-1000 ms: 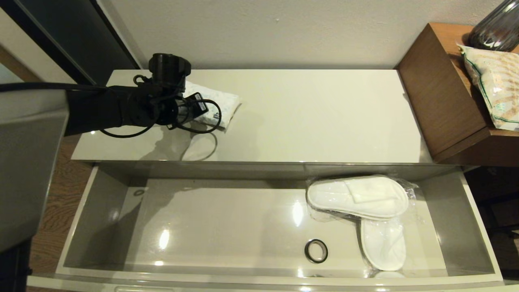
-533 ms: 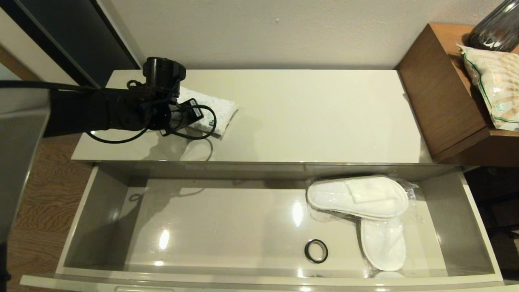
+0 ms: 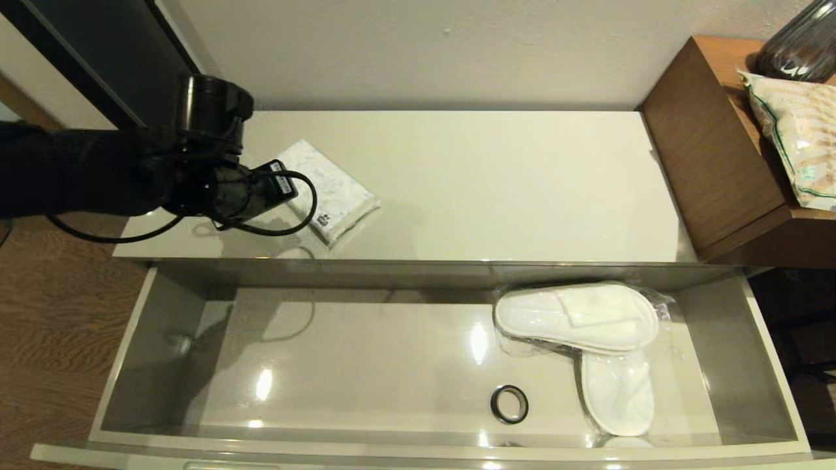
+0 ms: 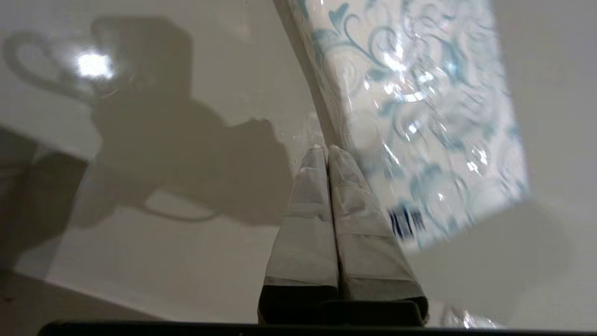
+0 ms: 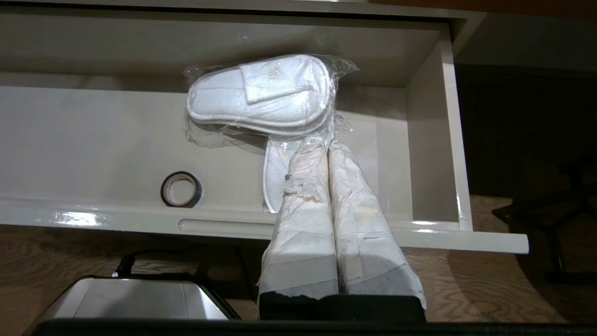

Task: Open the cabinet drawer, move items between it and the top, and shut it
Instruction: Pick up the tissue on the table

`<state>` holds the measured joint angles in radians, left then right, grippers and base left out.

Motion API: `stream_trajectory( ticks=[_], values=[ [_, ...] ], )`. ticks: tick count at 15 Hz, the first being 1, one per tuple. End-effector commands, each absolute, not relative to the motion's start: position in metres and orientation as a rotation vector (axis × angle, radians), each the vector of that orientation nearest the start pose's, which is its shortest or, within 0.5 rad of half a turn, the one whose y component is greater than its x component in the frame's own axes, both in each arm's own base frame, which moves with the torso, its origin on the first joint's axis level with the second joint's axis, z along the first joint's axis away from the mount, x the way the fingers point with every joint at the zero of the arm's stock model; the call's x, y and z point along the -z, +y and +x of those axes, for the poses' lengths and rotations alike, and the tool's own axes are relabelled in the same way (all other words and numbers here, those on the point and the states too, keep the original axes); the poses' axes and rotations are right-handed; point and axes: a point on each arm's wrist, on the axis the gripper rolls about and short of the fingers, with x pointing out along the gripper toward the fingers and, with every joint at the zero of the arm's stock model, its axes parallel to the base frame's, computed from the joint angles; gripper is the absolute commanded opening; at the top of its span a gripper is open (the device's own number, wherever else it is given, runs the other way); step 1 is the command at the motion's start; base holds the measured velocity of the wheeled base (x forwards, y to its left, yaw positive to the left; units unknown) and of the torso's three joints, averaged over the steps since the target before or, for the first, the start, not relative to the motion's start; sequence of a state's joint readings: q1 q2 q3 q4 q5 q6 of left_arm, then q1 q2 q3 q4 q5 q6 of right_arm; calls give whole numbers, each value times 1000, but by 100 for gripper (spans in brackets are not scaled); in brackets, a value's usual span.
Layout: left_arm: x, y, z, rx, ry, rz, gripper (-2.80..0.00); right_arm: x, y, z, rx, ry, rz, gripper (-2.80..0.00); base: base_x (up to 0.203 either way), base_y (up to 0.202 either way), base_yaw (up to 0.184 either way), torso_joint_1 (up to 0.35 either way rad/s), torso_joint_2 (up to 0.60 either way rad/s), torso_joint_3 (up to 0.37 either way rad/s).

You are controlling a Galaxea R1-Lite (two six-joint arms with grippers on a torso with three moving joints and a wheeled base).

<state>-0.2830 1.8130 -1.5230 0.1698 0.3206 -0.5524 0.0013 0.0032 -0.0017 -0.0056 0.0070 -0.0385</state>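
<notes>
The cabinet drawer [image 3: 418, 450] stands pulled out wide. Inside it at the right lie white slippers [image 3: 575, 316] in clear plastic bags, with a small black tape roll [image 3: 509, 403] just left of the nearer slipper. A white tissue pack [image 3: 333, 196] with pale blue print lies free on the left part of the glossy cream top [image 3: 496, 189]. My left gripper [image 4: 326, 149] hovers low over the top beside the tissue pack [image 4: 410, 116], shut and empty. My right gripper [image 5: 325, 142], also shut and empty, hangs in front of the drawer's right end, facing the slippers [image 5: 261, 93] and the tape roll [image 5: 181, 189].
A brown wooden side unit [image 3: 718, 163] adjoins the top on the right. It carries a beige green-edged bag [image 3: 797, 137] and a dark glass vessel [image 3: 800, 46]. The wall runs right behind the top. My left arm [image 3: 130, 176] reaches in over the top's left end.
My left gripper let go of the tissue pack, drew back to the left and shut. The pack now lies free on the top, turned and a little nearer the front edge.
</notes>
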Motion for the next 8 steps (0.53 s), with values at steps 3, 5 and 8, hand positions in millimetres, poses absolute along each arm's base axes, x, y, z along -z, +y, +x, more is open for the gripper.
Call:
stream_trajectory(
  ticks=[3, 5, 8],
  values=[
    [-291, -80, 269, -111, 393, -414, -280, -77, 0, -23, -9, -3, -40, -280, 0, 0, 0, 0, 0, 0],
    [-278, -85, 275, -109, 435, -401, -280, -77, 0, -23, -9, -3, -40, -280, 0, 0, 0, 0, 0, 0],
    [-275, -101, 287, -67, 452, -392, 0, -77, 0, -23, -9, -3, -40, -280, 0, 0, 0, 0, 0, 0]
  ],
)
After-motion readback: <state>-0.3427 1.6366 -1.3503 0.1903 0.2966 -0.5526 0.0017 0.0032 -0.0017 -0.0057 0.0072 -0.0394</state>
